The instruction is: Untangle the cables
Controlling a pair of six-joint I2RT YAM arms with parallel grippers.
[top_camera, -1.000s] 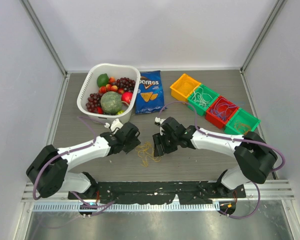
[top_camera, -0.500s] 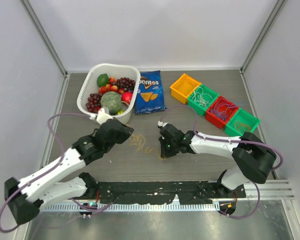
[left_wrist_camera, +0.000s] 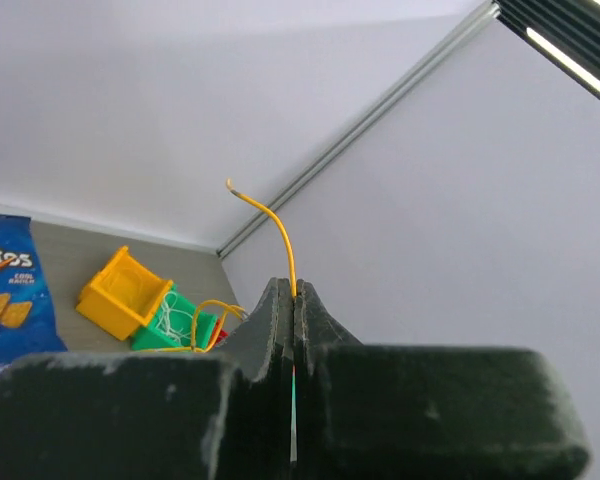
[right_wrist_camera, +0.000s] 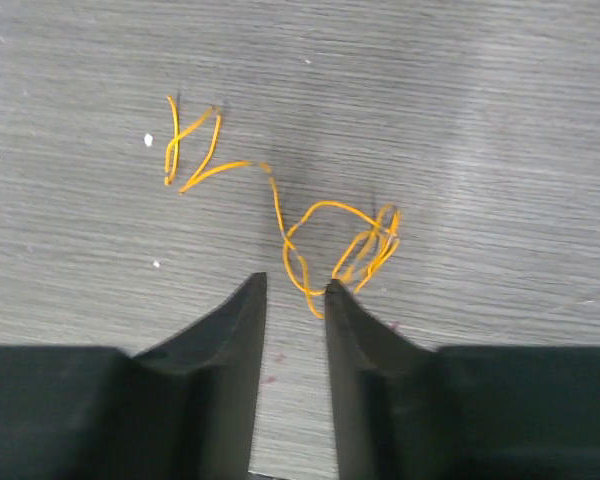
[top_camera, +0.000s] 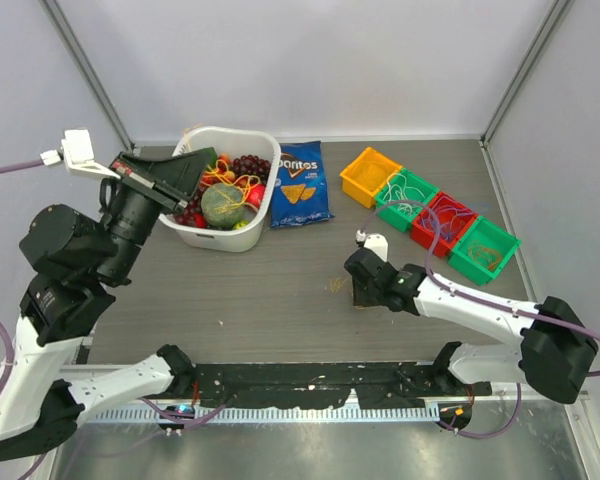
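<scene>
Orange on both sides. My left gripper (left_wrist_camera: pixel 293 292) is raised high above the table (top_camera: pixel 280 320), its jaws pressed tight together on a thin orange cable (left_wrist_camera: pixel 282 232). A short end of it curls up out of the fingertips in the wrist view. From the top camera I see loops of the same colour hanging in the air in front of the fruit (top_camera: pixel 223 205) in the white basket (top_camera: pixel 271 175), just under those fingertips at the far left.

My right gripper (right_wrist_camera: pixel 295 288) is down low near the middle of the table, jaws a narrow gap apart and clamping nothing. A second orange cable (right_wrist_camera: pixel 276 200) lies flat on the grey wood grain just ahead of it: a loose squiggle, with a small forked end on the left and a tangle of loops on the right. Its lowest loop dips down against the tip of the right-hand finger; I cannot tell whether it touches.

Beside the basket lies a blue bag of chips (top_camera: pixel 298 185). Further right, a diagonal row of bins runs toward the front right: a yellow bin (top_camera: pixel 368 172), a green bin (top_camera: pixel 392 208) holding pale cables (top_camera: pixel 408 193), a red bin (top_camera: pixel 427 235) holding bluish cables (top_camera: pixel 444 216), and a last green bin (top_camera: pixel 485 262) whose contents are too small for me to make out
</scene>
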